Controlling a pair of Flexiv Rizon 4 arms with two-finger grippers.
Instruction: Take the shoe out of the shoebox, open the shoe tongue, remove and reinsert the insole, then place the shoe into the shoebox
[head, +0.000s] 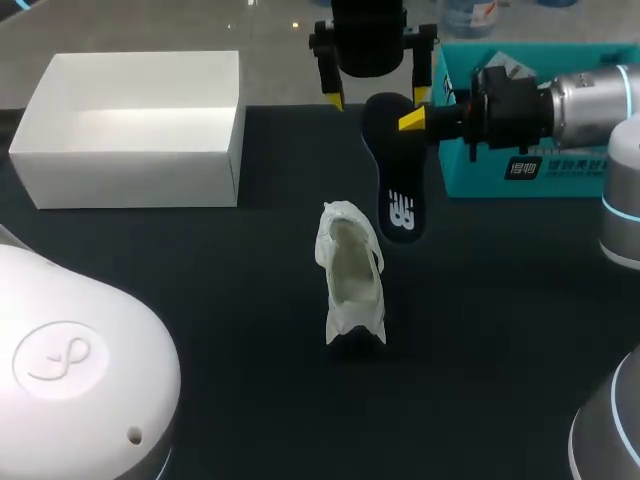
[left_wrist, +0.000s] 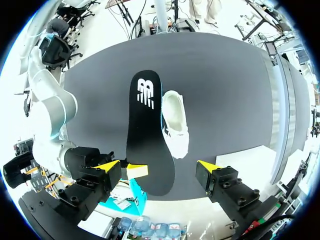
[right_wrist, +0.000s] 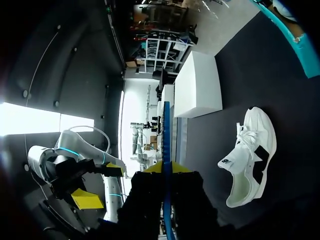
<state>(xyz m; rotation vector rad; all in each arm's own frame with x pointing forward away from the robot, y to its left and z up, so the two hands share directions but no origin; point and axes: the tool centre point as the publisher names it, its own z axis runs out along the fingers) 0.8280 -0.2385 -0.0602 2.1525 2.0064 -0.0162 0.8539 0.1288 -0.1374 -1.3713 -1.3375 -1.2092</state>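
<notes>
Over the dark worktop (head: 200, 300), the right jaws pinch one end of the black insole (head: 395, 190), seemingly ready to refit it into the white shoe (head: 350, 280) nearby. The left jaws stand wide around its held end, and the shoebox (head: 130, 180) sits well apart.

White shoe (head: 350, 285), black insole (head: 393, 175) marked in white, white shoebox (head: 130, 180).

A teal box (head: 480, 182) sits at the far right edge of the dark table (head: 200, 300), apparently holding paper or packaging.
</notes>
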